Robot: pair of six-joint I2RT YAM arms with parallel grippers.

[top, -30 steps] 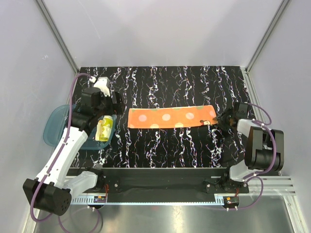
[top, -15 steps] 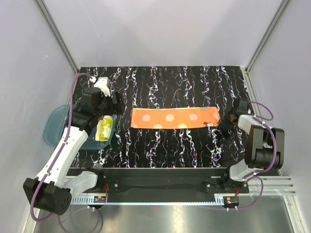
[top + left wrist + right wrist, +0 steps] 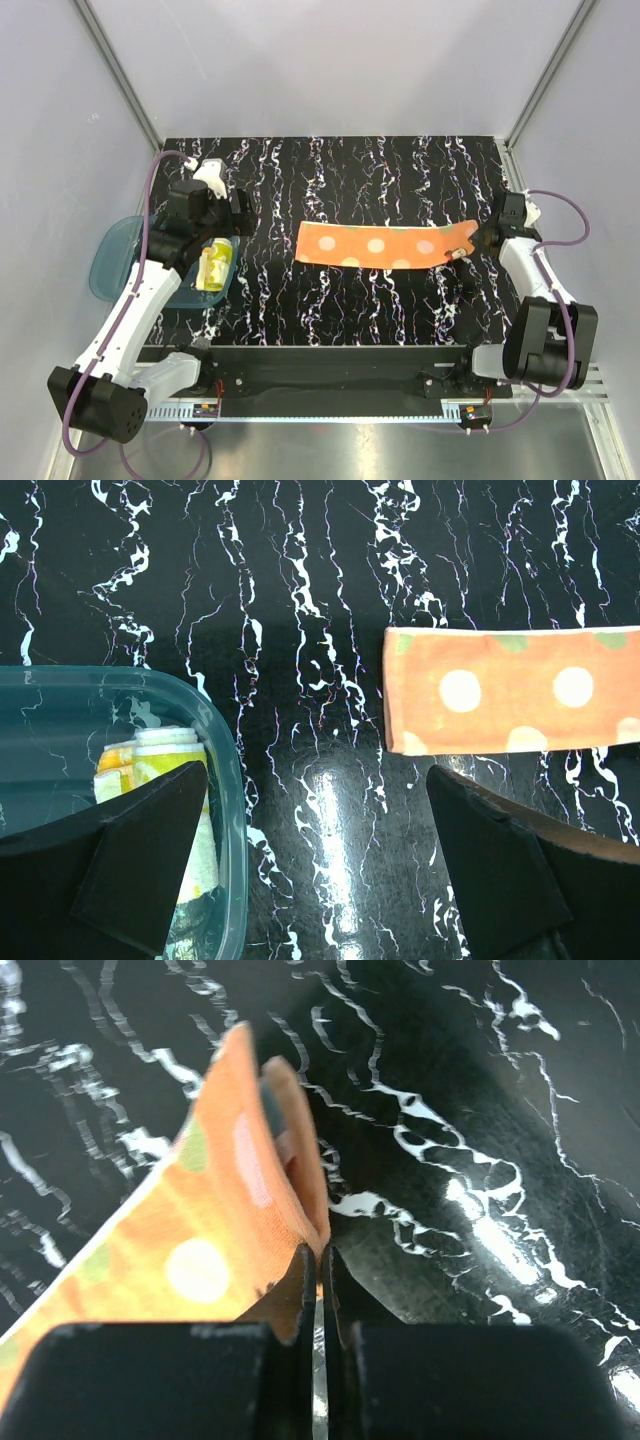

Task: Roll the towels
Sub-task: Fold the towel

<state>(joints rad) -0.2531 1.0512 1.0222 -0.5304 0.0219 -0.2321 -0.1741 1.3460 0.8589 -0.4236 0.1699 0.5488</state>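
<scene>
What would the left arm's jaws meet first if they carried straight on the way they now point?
Probably the bare black table between the blue tray and the orange towel; depth is unclear, and the tray's rim lies close.

Light: bright, overhead | glare: glossy table [image 3: 335,870] | blur: right pincer [image 3: 319,1260] seemingly soft

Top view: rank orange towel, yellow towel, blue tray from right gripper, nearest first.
1. Orange towel, middle, pinched in the right gripper.
2. Yellow towel, far left.
3. Blue tray, far left; holds that towel, too close to call.
</scene>
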